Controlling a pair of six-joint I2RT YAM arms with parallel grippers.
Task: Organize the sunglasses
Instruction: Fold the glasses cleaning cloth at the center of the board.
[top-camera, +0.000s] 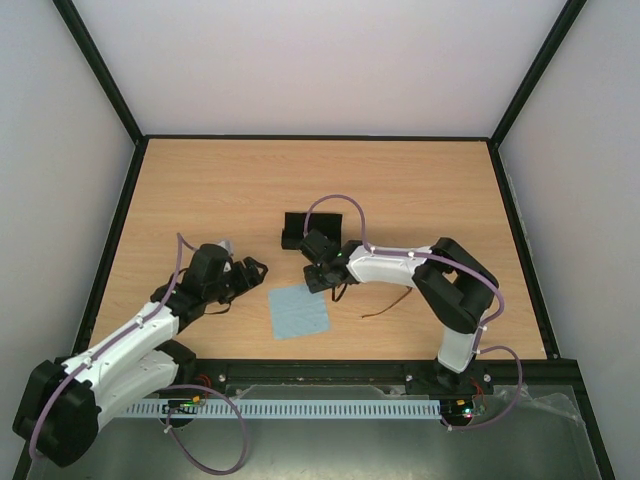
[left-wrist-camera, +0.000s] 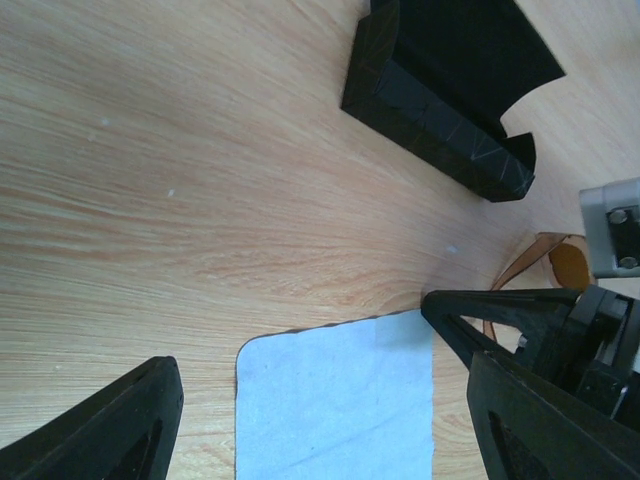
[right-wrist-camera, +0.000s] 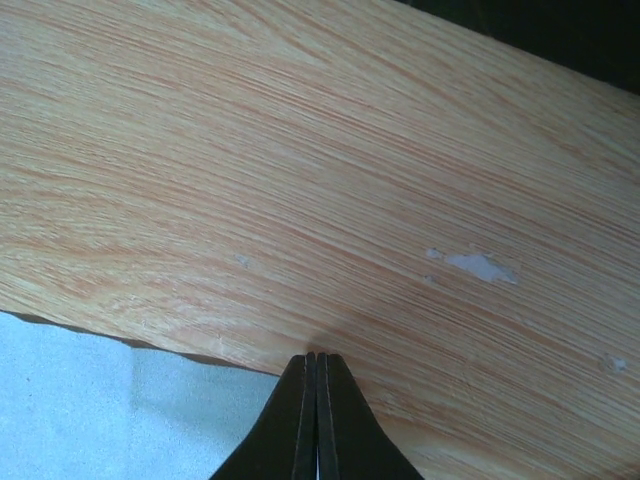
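Hanging wide open and empty, the left gripper (top-camera: 252, 268) hovered low over the table (top-camera: 200, 190), beside the blue cloth (top-camera: 299, 311). Beyond the cloth lay the black case (top-camera: 300, 231). The right gripper (right-wrist-camera: 317, 365) had its fingers pressed together at the cloth's edge; whether they nipped it could not be told. Just right of it lay the sunglasses (left-wrist-camera: 567, 266), mostly hidden, with one lens and a temple showing.

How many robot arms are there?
2. The left arm reaches in from the lower left; the right arm bends in from the lower right, ending by the blue cloth.
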